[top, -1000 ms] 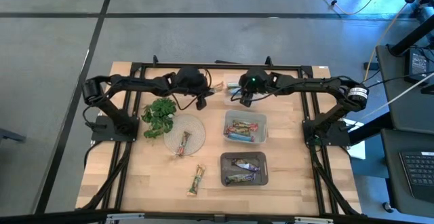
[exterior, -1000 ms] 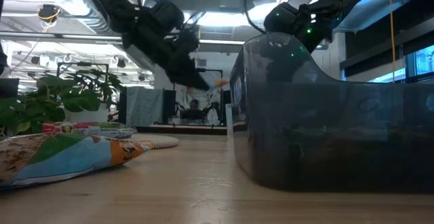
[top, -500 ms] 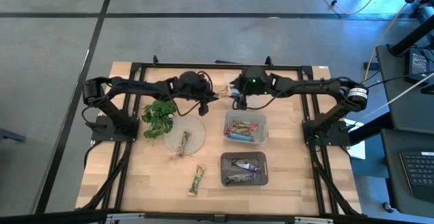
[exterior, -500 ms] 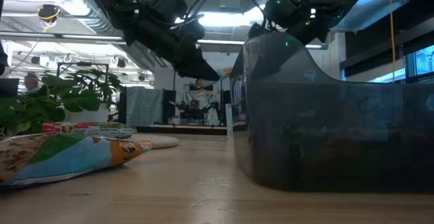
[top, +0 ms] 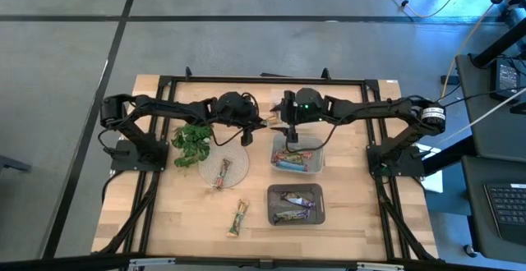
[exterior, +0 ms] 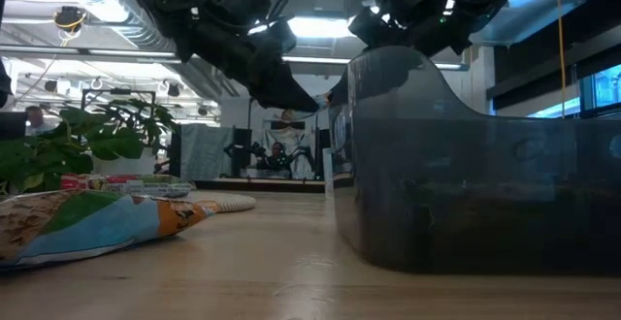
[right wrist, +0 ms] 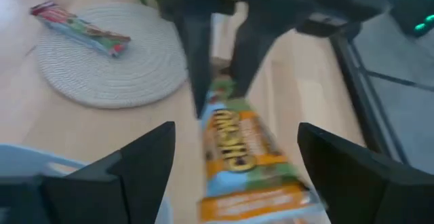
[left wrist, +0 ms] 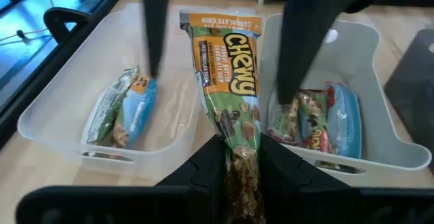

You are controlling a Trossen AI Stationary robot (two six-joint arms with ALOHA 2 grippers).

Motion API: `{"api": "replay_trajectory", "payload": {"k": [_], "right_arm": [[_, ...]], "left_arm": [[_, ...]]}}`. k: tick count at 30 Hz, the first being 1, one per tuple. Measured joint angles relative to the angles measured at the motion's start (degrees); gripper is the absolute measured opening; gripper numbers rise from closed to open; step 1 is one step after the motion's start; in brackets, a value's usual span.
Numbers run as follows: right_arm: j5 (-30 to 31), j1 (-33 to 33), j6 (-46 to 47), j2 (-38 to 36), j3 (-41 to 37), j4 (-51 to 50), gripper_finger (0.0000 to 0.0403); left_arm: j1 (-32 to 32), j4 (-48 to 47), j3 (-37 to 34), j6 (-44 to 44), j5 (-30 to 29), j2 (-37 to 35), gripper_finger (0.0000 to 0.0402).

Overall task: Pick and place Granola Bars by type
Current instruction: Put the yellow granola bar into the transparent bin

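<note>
My left gripper (left wrist: 243, 161) is shut on a green-and-orange "Chewy" granola bar (left wrist: 227, 75) and holds it in the air over the far middle of the table (top: 265, 123). My right gripper (right wrist: 236, 130) is open. Its two fingers (left wrist: 157, 27) stand on either side of the bar's free end without touching it. A blue-green bar (left wrist: 125, 108) lies in one clear bin, and several bars (left wrist: 319, 122) lie in the neighbouring bin (top: 297, 153). A red bar (right wrist: 78, 27) rests on the round woven disc (right wrist: 115, 68). Another bar (top: 238, 218) lies flat on the table. My left gripper pinches the Chewy bar by one end (left wrist: 239, 149) between its two fingers. It comes level from the table's left, with the fingers in line with the bar's length. The bar is lifted clear and sticks out toward the right gripper, above the gap between two bins.
A leafy plant sprig (top: 193, 140) lies left of the disc. A third bin (top: 296, 204) with dark-wrapped bars sits nearer the front edge and fills the low view's right (exterior: 466, 165). The black frame rail (top: 263, 80) runs along the far edge.
My left gripper has kept the bar pointing toward the table's right, and has shifted slightly right. My right gripper has moved toward the table's left and near side, and its fingers now stand on either side of the bar's free end.
</note>
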Motion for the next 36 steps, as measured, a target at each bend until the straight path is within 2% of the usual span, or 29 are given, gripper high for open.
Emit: {"api": "replay_trajectory", "payload": {"k": [10,16,23,26,29,36], "right_arm": [[-0.5,0.4,4.0,0.0,0.0,-0.4,0.0304],[-4.6,0.4,3.7,0.0,0.0,-1.4,0.0242],[-4.7,0.3,3.6,0.0,0.0,-1.5,0.0147],[-4.7,0.3,3.6,0.0,0.0,-1.6,0.0118],[-4.7,0.3,3.6,0.0,0.0,-1.6,0.0106],[-4.6,0.3,3.7,0.0,0.0,-2.2,0.0109]], "left_arm": [[-1.2,0.0,0.0,0.7,0.0,0.0,0.0067],[-1.2,-0.1,0.0,1.5,0.0,0.0,0.0064],[-1.2,-0.1,0.0,1.5,-0.3,0.0,0.0067],[-1.2,-0.1,0.0,1.5,-0.8,0.0,0.0065],[-1.2,-0.1,0.0,1.5,-0.9,0.0,0.0064],[-1.2,-0.1,0.0,1.4,-1.2,0.0,0.0073]]}}
